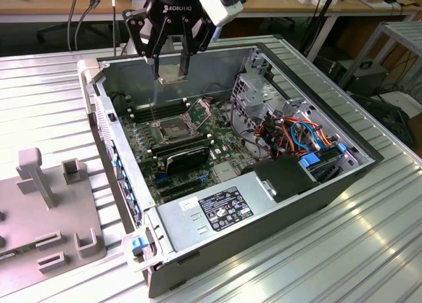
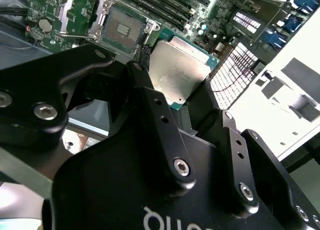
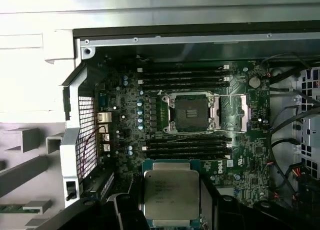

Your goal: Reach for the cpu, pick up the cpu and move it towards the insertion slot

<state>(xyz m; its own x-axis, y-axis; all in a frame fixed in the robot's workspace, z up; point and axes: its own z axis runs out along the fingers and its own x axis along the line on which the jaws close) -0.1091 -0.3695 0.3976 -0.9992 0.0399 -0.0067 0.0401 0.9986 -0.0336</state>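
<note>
My gripper (image 1: 171, 69) hangs over the inside of an open computer case and is shut on the cpu (image 1: 171, 76), a thin silver-beige square held by two opposite edges. In both wrist views the cpu (image 2: 179, 69) (image 3: 171, 194) sits between the black fingers (image 2: 141, 84), face showing. The insertion slot (image 1: 173, 130) lies on the green motherboard, below the gripper and nearer the camera in the exterior view. It is a square socket with a dark centre (image 3: 191, 113) (image 2: 120, 27). Its metal flap (image 3: 235, 112) is swung open beside it.
Long black memory slots (image 3: 185, 77) flank the socket on two sides. A black card (image 1: 188, 159) lies just past it. A grey power supply (image 1: 217, 210), a drive cage (image 1: 254, 92) and coloured cables (image 1: 297, 134) crowd the case. A grey fixture (image 1: 46, 204) stands outside.
</note>
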